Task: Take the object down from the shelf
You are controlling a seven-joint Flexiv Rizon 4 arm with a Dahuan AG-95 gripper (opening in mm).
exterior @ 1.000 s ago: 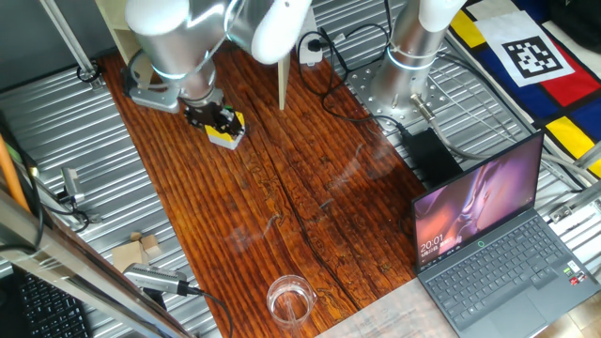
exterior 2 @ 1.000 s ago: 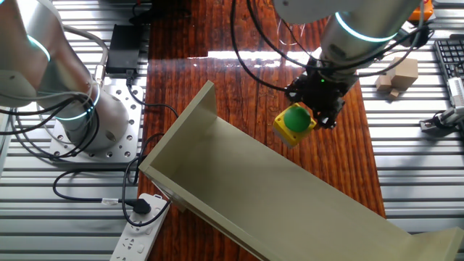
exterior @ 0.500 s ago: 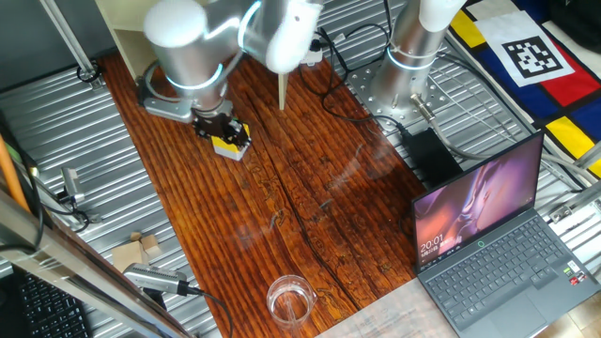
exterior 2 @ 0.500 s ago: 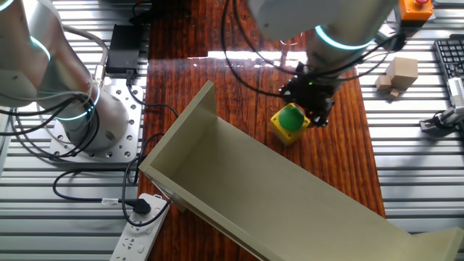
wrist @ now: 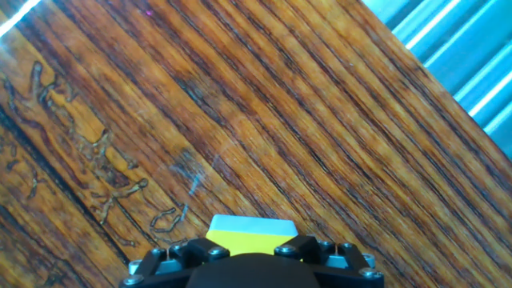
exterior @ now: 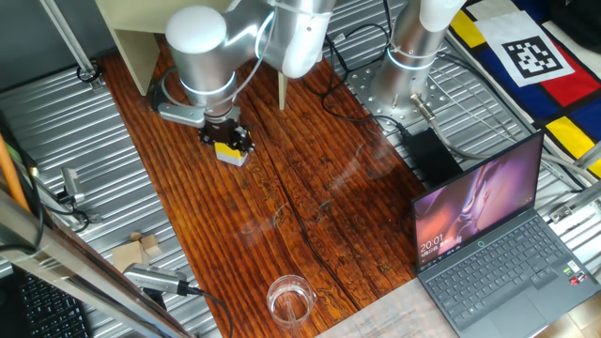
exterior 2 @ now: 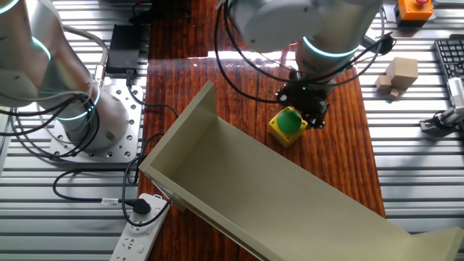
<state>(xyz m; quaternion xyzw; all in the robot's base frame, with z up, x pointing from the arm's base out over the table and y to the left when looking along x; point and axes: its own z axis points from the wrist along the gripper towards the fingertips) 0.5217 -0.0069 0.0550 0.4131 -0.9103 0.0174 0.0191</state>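
End effector [exterior 2: 303, 109] grips yellow box [exterior 2: 286, 127] with round green button [exterior 2: 290, 119].

Glossy grained dark wood table [exterior: 310, 188]; matt cream board shelf [exterior 2: 239, 181]; smooth yellow plastic object [exterior 2: 287, 125].

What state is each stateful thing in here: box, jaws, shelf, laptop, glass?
Yellow box: off the shelf, gripped, low over the wooden table.
Gripper: jaws shut on the box.
Shelf: nothing visible on it.
Laptop: open, screen lit.
Glass: upright, looks empty.
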